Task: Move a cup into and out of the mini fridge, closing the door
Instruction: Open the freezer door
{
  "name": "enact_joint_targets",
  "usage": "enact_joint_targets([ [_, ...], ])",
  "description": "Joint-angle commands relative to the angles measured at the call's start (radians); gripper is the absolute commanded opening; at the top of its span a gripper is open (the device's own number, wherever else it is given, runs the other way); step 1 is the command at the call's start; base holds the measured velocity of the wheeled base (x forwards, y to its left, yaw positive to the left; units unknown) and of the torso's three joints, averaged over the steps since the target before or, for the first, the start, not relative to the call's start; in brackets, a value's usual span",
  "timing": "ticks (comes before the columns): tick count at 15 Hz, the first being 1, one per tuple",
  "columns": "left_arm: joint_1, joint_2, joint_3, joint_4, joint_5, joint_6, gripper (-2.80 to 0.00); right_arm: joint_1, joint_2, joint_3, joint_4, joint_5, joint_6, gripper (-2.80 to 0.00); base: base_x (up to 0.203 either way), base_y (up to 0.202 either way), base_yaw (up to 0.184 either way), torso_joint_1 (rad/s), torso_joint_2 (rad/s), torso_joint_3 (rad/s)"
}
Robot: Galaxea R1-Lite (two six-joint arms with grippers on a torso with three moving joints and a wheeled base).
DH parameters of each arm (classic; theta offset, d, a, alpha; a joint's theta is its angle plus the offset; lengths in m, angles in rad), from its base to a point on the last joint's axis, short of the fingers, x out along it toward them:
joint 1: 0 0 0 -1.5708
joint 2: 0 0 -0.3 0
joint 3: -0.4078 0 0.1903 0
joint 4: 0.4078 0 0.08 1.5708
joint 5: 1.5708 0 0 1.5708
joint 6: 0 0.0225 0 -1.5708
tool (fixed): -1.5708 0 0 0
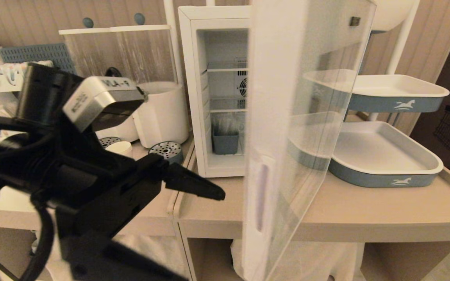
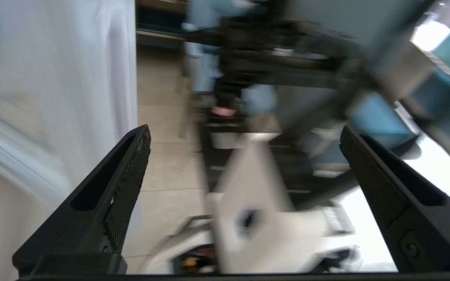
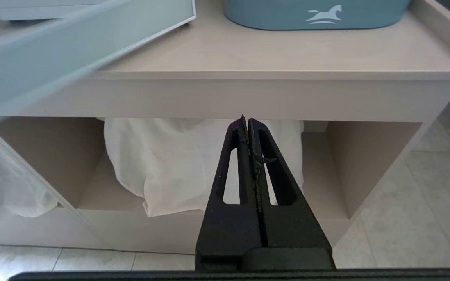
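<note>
The black left gripper [image 2: 244,164] is wide and empty; beside it the glass-windowed door [image 1: 287,148] of the white box-shaped mini fridge [image 1: 193,97] stands open, so a careless swing could knock it.

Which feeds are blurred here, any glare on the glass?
Head view: the trays show through the door, left gripper soft. Left wrist view: background smeared, fingers crisp. Right wrist view: sharp.

The mini fridge [image 1: 209,93] stands open in front, its swung-out door [image 1: 287,148] walling off the right of the mouth, and a grey bin [image 1: 225,141] sits on its bottom shelf, upper shelves bare.
</note>
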Motion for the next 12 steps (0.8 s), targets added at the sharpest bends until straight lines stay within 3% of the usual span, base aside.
enact_joint_targets([
  [1, -0.074, -0.199, 0.098, -0.003, 0.03, -0.064, 0.0, 0.001, 0.001, 0.0, 0.001, 0.001, 0.0, -2.8, 0.0, 0.0, 0.0, 0.0, 0.0, 0.0],
  [3, -0.042, -0.246, 0.147, -0.005, 0.247, -0.126, 0.0, -0.001, 0.001, 0.0, 0.001, 0.001, 0.0, -2.8, 0.0, 0.0, 0.0, 0.0, 0.0, 0.0],
  [5, 0.07, -0.325, 0.207, -0.017, 0.461, -0.192, 0.0, 0.0, 0.001, 0.0, 0.001, 0.001, 0.0, -2.8, 0.0, 0.0, 0.0, 0.0, 0.0, 0.0],
  [8, 0.246, -0.505, 0.297, -0.073, 0.704, -0.262, 0.0, -0.001, 0.001, 0.0, 0.001, 0.001, 0.0, -2.8, 0.0, 0.0, 0.0, 0.0, 0.0, 0.0],
  [9, 0.323, -0.584, 0.318, -0.082, 0.812, -0.276, -2.8, 0.001, 0.0, 0.0, 0.001, 0.001, 0.0, -2.8, 0.0, 0.0, 0.0, 0.0, 0.0, 0.0],
  [10, 0.411, -0.657, 0.332, -0.086, 0.952, -0.282, -2.8, 0.001, 0.001, 0.0, 0.001, 0.001, 0.0, -2.8, 0.0, 0.0, 0.0, 0.0, 0.0, 0.0],
  [12, 0.508, -0.785, 0.345, -0.084, 1.203, -0.262, -2.8, -0.001, 0.001, 0.0, 0.001, 0.001, 0.0, -2.8, 0.0, 0.0, 0.0, 0.0, 0.0, 0.0],
])
